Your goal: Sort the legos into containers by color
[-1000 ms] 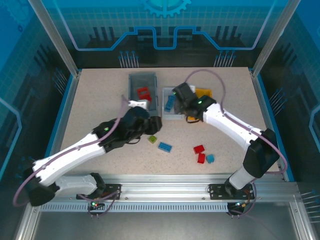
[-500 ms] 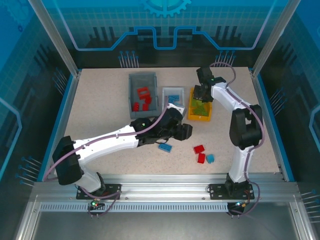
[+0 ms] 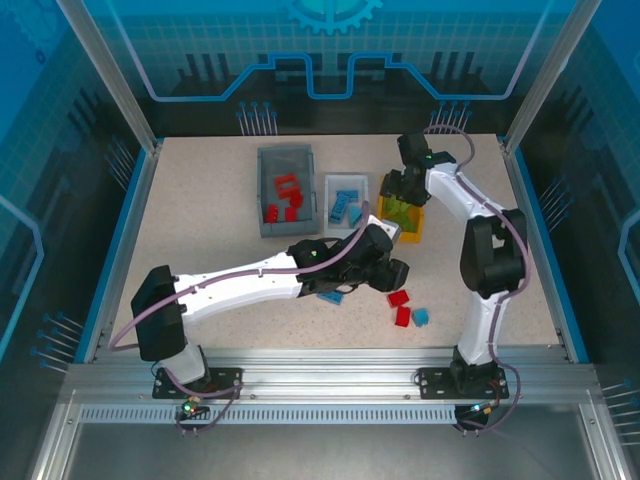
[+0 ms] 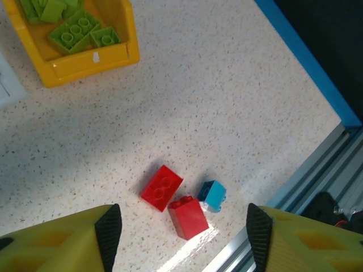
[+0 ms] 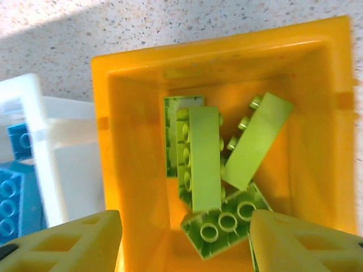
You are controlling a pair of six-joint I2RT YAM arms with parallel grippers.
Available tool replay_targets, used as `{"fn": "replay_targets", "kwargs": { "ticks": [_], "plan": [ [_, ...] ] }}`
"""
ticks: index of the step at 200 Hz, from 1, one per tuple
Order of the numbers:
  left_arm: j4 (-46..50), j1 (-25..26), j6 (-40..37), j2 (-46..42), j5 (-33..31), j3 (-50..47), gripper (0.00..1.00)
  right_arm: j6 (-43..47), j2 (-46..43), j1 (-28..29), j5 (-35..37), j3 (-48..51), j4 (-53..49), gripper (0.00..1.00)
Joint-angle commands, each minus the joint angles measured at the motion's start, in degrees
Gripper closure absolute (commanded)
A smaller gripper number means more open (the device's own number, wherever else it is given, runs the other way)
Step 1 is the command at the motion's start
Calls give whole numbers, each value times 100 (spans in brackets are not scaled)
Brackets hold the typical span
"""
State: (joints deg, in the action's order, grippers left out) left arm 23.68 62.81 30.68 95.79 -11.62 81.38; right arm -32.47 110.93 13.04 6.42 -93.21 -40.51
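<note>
Two red legos [image 4: 162, 187] [image 4: 188, 216] and a light blue lego [image 4: 212, 194] lie together on the table, right below my left gripper [image 4: 182, 235], which hangs open above them [image 3: 398, 275]. My right gripper [image 5: 184, 243] is open over the orange-yellow container [image 5: 130, 170], with lime green legos [image 5: 204, 158] lying loose inside and nothing held. Seen from above, the right gripper [image 3: 400, 190] sits over that container [image 3: 410, 226]. The white container [image 3: 329, 215] holds blue legos [image 3: 345, 203]. The dark grey container [image 3: 264, 195] holds red legos [image 3: 286, 190]. A blue lego [image 3: 328, 296] peeks out under my left arm.
The blue table border [image 4: 306, 62] runs well to the right of the three loose bricks, and the metal front rail close in front of them. The orange-yellow container [image 4: 85, 56] stands beyond them. My left arm stretches across the middle of the table.
My left arm swung right from the table's middle to above the red bricks. My right gripper moved from the white container to the orange-yellow one and opened.
</note>
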Motion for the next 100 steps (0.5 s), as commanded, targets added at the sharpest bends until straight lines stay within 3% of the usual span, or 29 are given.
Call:
{"fn": "replay_targets", "kwargs": {
  "ticks": [1,24,65,76,86,100],
  "plan": [
    [318,15,466,221,292,103,34,93,-966,9,62,255,-20,37],
    [661,14,649,786,738,479,34,255,-1928,92,265,820,21,36],
    [1633,-138,-437,1867,1085,1521,29,360,-4052,162,431,2202,-37,35],
    [1927,-244,-357,2198,1207,1906,27,347,-4656,180,465,2573,-124,33],
    [2198,-302,-173,2491,1284,2272,20,329,-5161,188,486,2849,-244,32],
    [2610,-314,191,2839,1233,2696,19,331,-5767,192,567,3131,-491,30]
  ]
}}
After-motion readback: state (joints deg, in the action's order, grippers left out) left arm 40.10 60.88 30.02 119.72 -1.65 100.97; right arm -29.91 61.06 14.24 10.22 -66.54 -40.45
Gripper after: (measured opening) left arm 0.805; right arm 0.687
